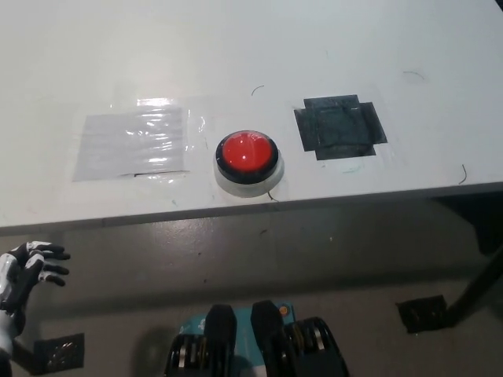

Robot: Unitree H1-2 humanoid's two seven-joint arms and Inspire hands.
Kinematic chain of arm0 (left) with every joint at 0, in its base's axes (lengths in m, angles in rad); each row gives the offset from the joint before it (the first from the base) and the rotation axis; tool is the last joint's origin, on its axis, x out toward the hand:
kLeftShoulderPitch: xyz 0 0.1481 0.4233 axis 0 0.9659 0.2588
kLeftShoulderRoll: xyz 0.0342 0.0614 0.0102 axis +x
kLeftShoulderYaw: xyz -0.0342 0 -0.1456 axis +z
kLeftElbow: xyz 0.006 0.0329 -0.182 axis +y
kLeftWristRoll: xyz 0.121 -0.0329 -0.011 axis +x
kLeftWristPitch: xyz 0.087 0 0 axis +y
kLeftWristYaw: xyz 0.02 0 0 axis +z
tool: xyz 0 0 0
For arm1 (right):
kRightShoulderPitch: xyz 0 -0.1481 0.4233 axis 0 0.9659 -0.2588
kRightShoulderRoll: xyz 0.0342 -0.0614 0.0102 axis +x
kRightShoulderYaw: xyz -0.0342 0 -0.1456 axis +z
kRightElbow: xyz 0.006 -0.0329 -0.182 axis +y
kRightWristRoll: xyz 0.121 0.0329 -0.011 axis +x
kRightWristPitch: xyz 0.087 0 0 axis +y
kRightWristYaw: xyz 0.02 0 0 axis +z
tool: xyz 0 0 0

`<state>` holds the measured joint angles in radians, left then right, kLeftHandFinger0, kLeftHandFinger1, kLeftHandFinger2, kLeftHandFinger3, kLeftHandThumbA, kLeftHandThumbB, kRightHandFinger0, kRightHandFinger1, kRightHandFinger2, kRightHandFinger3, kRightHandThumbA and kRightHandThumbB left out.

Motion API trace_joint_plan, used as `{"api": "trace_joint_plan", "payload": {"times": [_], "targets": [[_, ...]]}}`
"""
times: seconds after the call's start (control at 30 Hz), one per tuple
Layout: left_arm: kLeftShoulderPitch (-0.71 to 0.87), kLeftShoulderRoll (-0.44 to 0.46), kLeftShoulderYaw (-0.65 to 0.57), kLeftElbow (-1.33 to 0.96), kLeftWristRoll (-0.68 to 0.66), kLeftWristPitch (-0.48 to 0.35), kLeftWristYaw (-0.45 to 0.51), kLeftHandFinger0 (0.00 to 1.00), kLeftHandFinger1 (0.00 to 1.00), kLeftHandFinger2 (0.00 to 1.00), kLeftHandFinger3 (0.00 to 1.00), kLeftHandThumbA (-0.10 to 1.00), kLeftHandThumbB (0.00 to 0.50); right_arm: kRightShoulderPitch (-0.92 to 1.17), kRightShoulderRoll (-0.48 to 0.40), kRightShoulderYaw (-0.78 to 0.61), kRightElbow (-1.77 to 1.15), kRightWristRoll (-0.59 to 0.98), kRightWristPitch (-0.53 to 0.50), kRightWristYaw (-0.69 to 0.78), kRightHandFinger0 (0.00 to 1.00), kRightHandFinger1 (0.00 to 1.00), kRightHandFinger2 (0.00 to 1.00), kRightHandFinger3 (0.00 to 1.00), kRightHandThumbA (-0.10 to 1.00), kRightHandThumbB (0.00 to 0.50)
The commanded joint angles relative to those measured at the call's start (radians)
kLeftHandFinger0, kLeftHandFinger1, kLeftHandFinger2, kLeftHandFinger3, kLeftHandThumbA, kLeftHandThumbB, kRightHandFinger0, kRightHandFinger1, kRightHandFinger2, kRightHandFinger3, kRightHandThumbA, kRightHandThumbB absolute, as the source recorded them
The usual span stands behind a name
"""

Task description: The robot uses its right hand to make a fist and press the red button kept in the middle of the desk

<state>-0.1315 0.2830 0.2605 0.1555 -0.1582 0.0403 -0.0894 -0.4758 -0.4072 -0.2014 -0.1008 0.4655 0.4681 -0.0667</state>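
White counter (236,47) fills the upper part of the head view; its near edge runs across the middle, with grey floor (236,259) below. Red button (247,152) sits on a white base near that edge, at mid-width, untouched. Left hand (27,271) is at lower left, below the counter edge, fingers spread and holding nothing. The button lies up and well to the right of this hand, on the counter surface. A clear taped sheet (132,144) lies between hand and button, above the hand and just beside the button. A black taped patch (339,127) lies beyond the button, on its far side from the hand. A dark counter leg (475,287) descends at lower right. Right hand does not appear in the view, so its state is not observed.
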Motion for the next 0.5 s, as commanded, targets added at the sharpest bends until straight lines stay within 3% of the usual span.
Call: {"api": "trace_joint_plan", "payload": {"times": [0.0, 0.03, 0.07, 0.1, 0.13, 0.17, 0.2, 0.23, 0.3, 0.37, 0.4, 0.43, 0.47], "targets": [[-0.021, 0.029, 0.009, -0.014, -0.019, -0.025, -0.012, 0.39, 0.41, 0.46, 0.44, 0.58, 0.032, -0.111, -0.021, 0.027, -0.024, 0.026, 0.002, -0.018, 0.84, 0.92, 0.85, 0.88, 0.75, 0.184], [-0.020, 0.028, 0.010, -0.016, -0.015, -0.023, -0.009, 0.41, 0.42, 0.48, 0.45, 0.58, 0.030, -0.135, -0.018, 0.039, -0.018, 0.012, 0.002, -0.016, 0.73, 0.76, 0.63, 0.64, 0.76, 0.201], [-0.019, 0.028, 0.009, -0.017, -0.010, -0.024, -0.006, 0.39, 0.41, 0.47, 0.45, 0.58, 0.024, -0.186, -0.009, 0.062, -0.006, -0.014, 0.002, -0.010, 0.59, 0.58, 0.47, 0.47, 0.77, 0.187], [-0.018, 0.030, 0.008, -0.018, -0.010, -0.024, -0.009, 0.38, 0.40, 0.46, 0.44, 0.59, 0.033, -0.215, -0.001, 0.074, 0.000, -0.019, 0.002, -0.004, 0.46, 0.42, 0.34, 0.36, 0.76, 0.185], [-0.016, 0.031, 0.007, -0.022, -0.010, -0.017, -0.010, 0.38, 0.40, 0.46, 0.43, 0.59, 0.033, -0.228, 0.005, 0.080, 0.003, -0.020, 0.002, 0.001, 0.37, 0.32, 0.27, 0.32, 0.76, 0.184], [-0.016, 0.036, 0.003, -0.017, -0.003, -0.022, -0.013, 0.45, 0.45, 0.50, 0.45, 0.61, 0.032, -0.289, 0.028, 0.097, 0.020, -0.032, 0.002, 0.009, 0.17, 0.13, 0.12, 0.21, 0.74, 0.183], [-0.016, 0.036, 0.003, -0.012, -0.004, -0.032, -0.015, 0.46, 0.46, 0.51, 0.46, 0.61, 0.022, -0.311, 0.041, 0.096, 0.030, -0.032, 0.002, 0.019, 0.09, 0.03, 0.03, 0.14, 0.72, 0.179], [-0.013, 0.038, 0.005, -0.012, -0.009, -0.032, -0.019, 0.46, 0.46, 0.51, 0.46, 0.61, 0.027, -0.328, 0.055, 0.099, 0.040, -0.033, 0.002, 0.017, 0.01, 0.00, 0.00, 0.08, 0.70, 0.202], [-0.013, 0.034, 0.008, -0.012, -0.016, -0.026, -0.018, 0.45, 0.45, 0.51, 0.46, 0.60, 0.036, -0.411, 0.094, 0.125, 0.072, -0.070, 0.002, 0.003, 0.00, 0.00, 0.03, 0.03, 0.74, 0.228], [-0.002, 0.036, 0.008, -0.030, -0.008, -0.010, -0.012, 0.47, 0.47, 0.54, 0.49, 0.60, 0.030, -0.443, 0.111, 0.148, 0.086, -0.107, 0.002, -0.003, 0.00, 0.03, 0.21, 0.12, 0.75, 0.233], [-0.002, 0.036, 0.008, -0.030, -0.008, -0.010, -0.012, 0.47, 0.47, 0.54, 0.50, 0.60, 0.030, -0.443, 0.112, 0.146, 0.088, -0.110, 0.002, -0.002, 0.00, 0.10, 0.35, 0.26, 0.75, 0.230], [0.000, 0.037, 0.008, -0.033, -0.010, -0.012, -0.015, 0.48, 0.48, 0.55, 0.51, 0.59, 0.004, -0.482, 0.131, 0.161, 0.115, -0.118, -0.022, 0.016, 0.00, 0.04, 0.30, 0.25, 0.76, 0.205], [0.000, 0.038, 0.008, -0.035, -0.009, -0.010, -0.015, 0.48, 0.48, 0.56, 0.51, 0.59, 0.002, -0.486, 0.135, 0.160, 0.120, -0.120, -0.027, 0.019, 0.00, 0.04, 0.31, 0.30, 0.76, 0.203]]}}
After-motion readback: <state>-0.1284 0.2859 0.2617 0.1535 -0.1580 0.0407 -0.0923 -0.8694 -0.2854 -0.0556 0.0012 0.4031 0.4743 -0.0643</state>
